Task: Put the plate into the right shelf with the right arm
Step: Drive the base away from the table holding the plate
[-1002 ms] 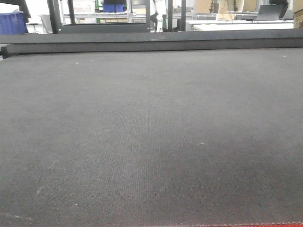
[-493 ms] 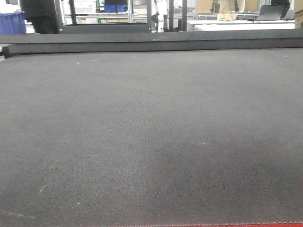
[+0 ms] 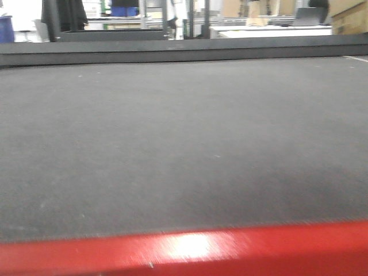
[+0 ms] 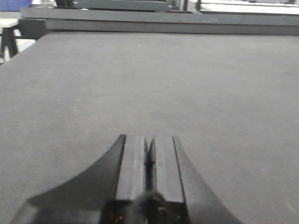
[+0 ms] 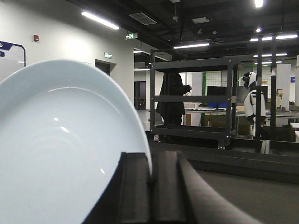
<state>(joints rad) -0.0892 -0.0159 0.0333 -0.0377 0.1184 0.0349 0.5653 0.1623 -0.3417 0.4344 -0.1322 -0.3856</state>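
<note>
In the right wrist view my right gripper [image 5: 150, 161] is shut on the rim of the plain white plate [image 5: 60, 149]. The plate stands on edge and fills the left half of that view, lifted above the black table [image 5: 252, 196]. In the left wrist view my left gripper [image 4: 149, 144] is shut and empty, low over the black table top [image 4: 154, 79]. The stainless-steel right shelf is out of view. Neither arm shows in the front view.
The front view shows the black table top [image 3: 184, 132] with its red front edge [image 3: 190, 247]. A dark metal rack [image 5: 189, 98] and a person in black [image 5: 172, 98] stand beyond the table. A white robot figure [image 5: 252, 105] stands near the middle.
The front view has shifted: the table's red front edge now fills the bottom, and the background has slid left. The person in black now shows at the far left.
</note>
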